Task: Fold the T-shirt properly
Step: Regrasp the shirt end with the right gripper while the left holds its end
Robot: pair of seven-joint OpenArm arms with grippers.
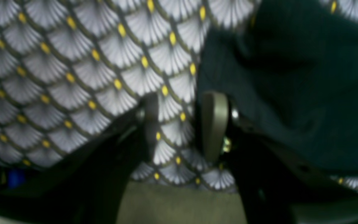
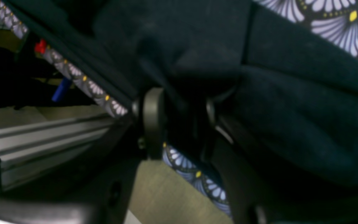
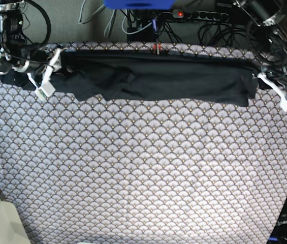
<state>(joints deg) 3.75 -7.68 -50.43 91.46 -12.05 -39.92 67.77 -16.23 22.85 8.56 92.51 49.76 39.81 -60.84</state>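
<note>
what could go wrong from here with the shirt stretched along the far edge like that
1. The T-shirt lies in a long band close to the table's far edge; a pull that way could drag it off.
2. The left gripper shows only tablecloth between its open fingers, with the cloth beside it, so closing here may pinch the tablecloth instead.
3. The right gripper is buried in bunched dark fabric; it might hold several layers and fold unevenly.

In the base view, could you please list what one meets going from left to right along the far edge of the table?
Right claw → T-shirt, stretched out in a long dark band on the patterned tablecloth → left claw.
</note>
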